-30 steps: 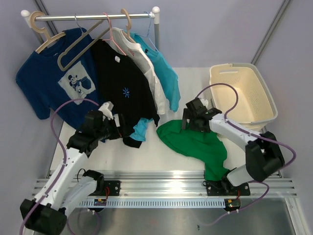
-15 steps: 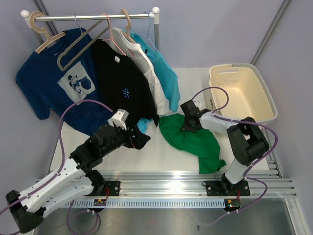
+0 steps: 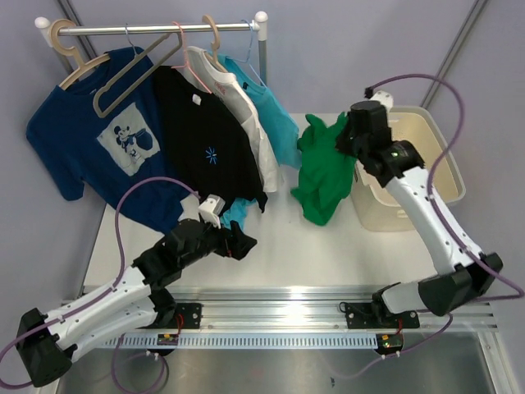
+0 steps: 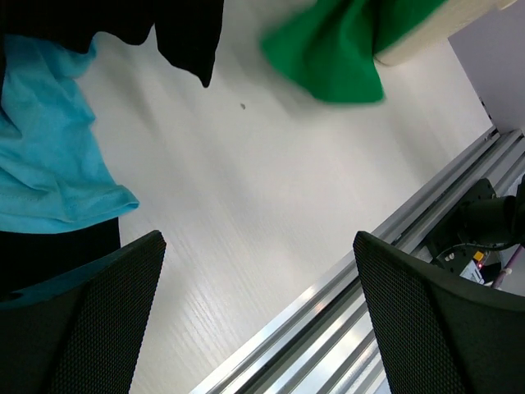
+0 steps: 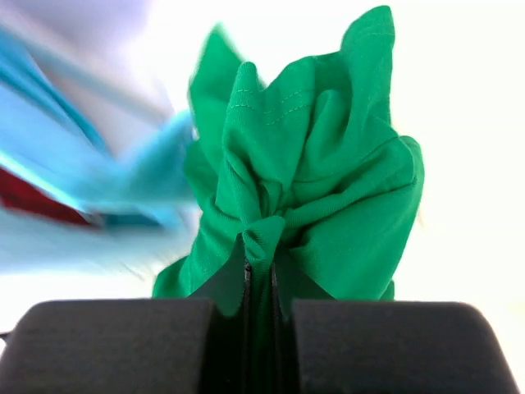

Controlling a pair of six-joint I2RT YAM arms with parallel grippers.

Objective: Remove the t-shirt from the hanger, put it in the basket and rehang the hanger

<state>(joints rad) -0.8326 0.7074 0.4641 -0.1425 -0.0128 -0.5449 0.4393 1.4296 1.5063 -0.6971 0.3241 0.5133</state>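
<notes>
T-shirt [image 3: 322, 168] pinched in right gripper [image 5: 259, 283]; dangles above table [image 3: 328, 254] — bunched

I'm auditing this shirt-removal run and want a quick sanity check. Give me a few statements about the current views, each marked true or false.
1. The right gripper is shut on the t-shirt. True.
2. The t-shirt lies flat on the table. False: it hangs bunched from the right gripper.
3. The left gripper is open and holds nothing. True.
4. The hanger lies in the basket. False: it hangs bare on the rail.
</notes>
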